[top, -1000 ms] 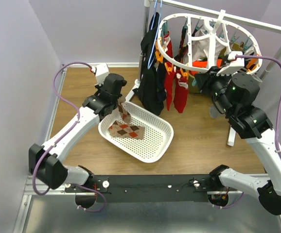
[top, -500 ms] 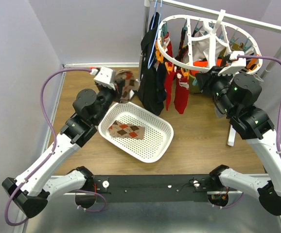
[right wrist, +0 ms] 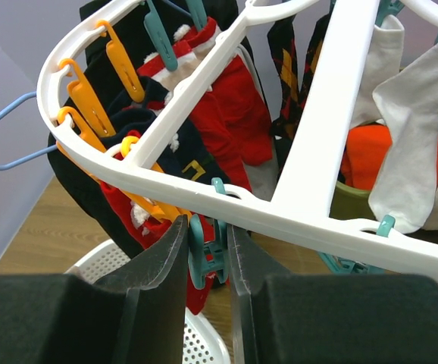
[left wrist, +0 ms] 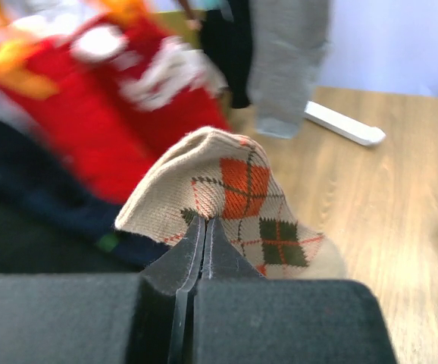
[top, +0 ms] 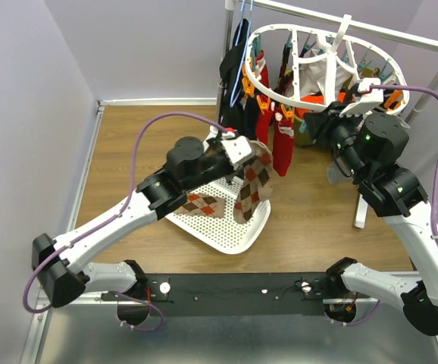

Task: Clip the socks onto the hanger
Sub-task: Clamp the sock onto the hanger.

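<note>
L gripper (left wrist: 204,227) clamped shut on tan argyle sock w/ orange + brown diamonds (top: 254,186). Sock hangs over right rim of white perforated plastic basket (top: 226,236), mid tabletop. 1 more argyle sock (top: 202,205) lies inside basket. R gripper (right wrist: 206,227) narrow, jaws pinching 1 teal plastic clip (right wrist: 206,258) under near rim of white oval plastic hanger (right wrist: 310,216), above tabletop's far-right corner.

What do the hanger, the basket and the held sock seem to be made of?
Hanger: likely moulded plastic, white, smooth with a slight sheen. Basket: likely rigid white plastic, punched with rows of holes. Sock: soft knitted fabric, matte; fine knit texture shows and it folds limply.
</note>
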`<state>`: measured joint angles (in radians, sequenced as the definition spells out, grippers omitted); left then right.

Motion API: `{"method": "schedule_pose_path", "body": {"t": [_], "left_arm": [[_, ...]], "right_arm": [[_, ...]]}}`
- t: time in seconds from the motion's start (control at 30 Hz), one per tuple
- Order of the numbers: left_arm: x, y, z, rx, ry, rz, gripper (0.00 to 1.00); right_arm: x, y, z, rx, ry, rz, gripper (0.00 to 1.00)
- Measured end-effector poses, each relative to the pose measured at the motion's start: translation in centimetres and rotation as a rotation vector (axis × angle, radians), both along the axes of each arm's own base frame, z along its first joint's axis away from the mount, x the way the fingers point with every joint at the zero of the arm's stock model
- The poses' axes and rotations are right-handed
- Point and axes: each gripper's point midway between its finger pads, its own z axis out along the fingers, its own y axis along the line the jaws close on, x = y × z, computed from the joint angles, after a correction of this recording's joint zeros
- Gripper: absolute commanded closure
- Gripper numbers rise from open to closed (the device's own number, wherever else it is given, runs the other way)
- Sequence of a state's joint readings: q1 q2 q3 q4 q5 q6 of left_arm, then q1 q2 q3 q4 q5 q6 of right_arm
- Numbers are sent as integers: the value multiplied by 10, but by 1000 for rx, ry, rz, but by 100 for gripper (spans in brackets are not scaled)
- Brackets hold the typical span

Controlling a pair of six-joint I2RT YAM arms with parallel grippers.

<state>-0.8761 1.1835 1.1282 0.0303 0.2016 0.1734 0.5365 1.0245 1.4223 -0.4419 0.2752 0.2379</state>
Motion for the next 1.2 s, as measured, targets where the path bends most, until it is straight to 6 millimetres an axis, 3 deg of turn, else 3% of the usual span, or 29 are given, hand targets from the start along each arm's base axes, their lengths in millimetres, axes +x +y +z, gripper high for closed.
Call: {"method": "schedule_pose_path", "body": {"t": [0.17,0.4,0.6,0.87,1.2], "left_arm": [[-1,-34,-10,57,3,-120,100],[0,-61,-1,70,-32,-200,100],[12,-75,1,108,-38,-207,100],[21,-86,-14,179,-7,-214,100],[28,-90,-2,193,-19,-197,100]], "right_arm": [[0,1,0,1,0,8,89],[-2,5,2,4,-5,30,90],[-4,8,4,9,-13,49,89],[-5,12,8,17,-26,72,89],[-6,15,9,15,-29,94,89]]}}
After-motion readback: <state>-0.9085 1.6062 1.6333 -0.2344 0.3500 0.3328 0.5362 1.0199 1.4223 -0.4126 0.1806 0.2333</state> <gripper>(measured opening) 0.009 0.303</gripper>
